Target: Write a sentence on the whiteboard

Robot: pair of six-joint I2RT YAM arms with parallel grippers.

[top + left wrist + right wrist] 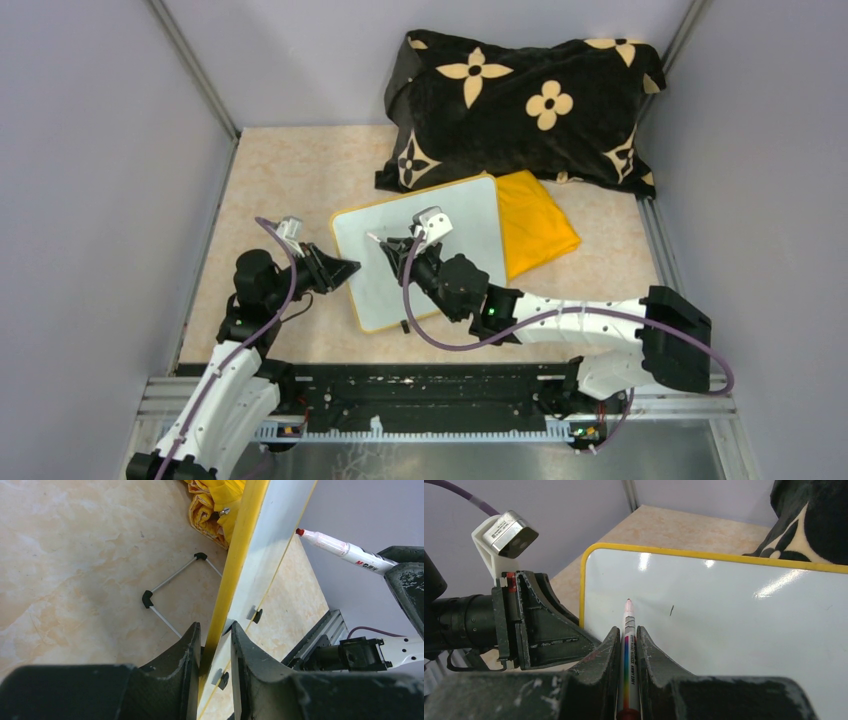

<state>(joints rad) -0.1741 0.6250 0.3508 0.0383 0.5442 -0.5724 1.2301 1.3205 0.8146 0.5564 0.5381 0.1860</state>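
The whiteboard [450, 250] lies tilted on the table, with its yellow rim [240, 545] seen edge-on in the left wrist view. My left gripper [345, 268] is shut on its left edge [216, 627]. My right gripper [392, 247] is shut on a whiteboard marker [629, 630] with a rainbow stripe. The marker's red tip [299, 531] is at or just off the board's surface near the left edge. The board [734, 630] shows no red sentence, only one small dark stroke [671, 610].
A folded yellow cloth [535, 225] lies under the board's right edge. A black pillow with tan flowers [520, 105] sits behind them. A thin wire stand [170, 587] lies on the table under the board. Grey walls close in both sides.
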